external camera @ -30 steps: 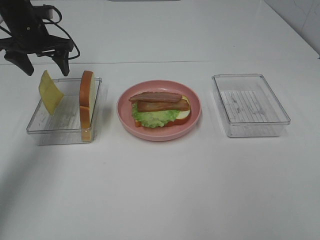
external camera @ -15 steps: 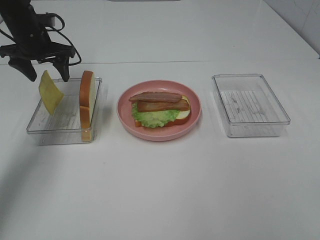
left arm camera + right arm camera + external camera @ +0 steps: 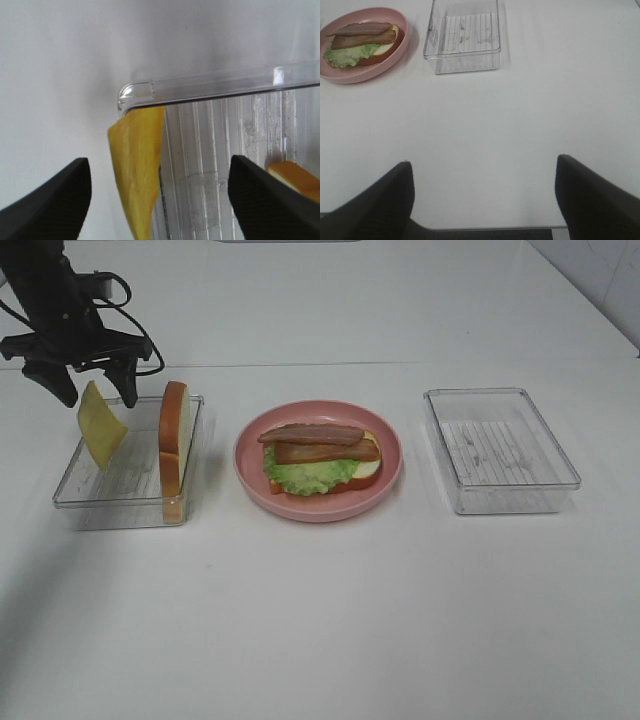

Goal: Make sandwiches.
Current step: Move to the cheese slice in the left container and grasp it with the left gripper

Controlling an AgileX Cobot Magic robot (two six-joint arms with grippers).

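Note:
An open-faced sandwich (image 3: 320, 457), bread under green lettuce and two bacon strips, lies on the round pink plate (image 3: 390, 445); it also shows in the right wrist view (image 3: 362, 42). A yellow cheese slice (image 3: 101, 425) leans at the left end of the left clear tray (image 3: 120, 502), and a bread slice (image 3: 174, 440) stands upright at its right end. My left gripper (image 3: 92, 387) is open just above the cheese slice (image 3: 139, 165), fingers either side of it. My right gripper (image 3: 482, 200) is open and empty over bare table, out of the high view.
An empty clear tray (image 3: 500, 448) stands right of the plate, also in the right wrist view (image 3: 462, 35). The white table (image 3: 330, 620) spreads in front of the plate and trays.
My left gripper has come down, closing in over the cheese slice. The food, plate and trays have not moved.

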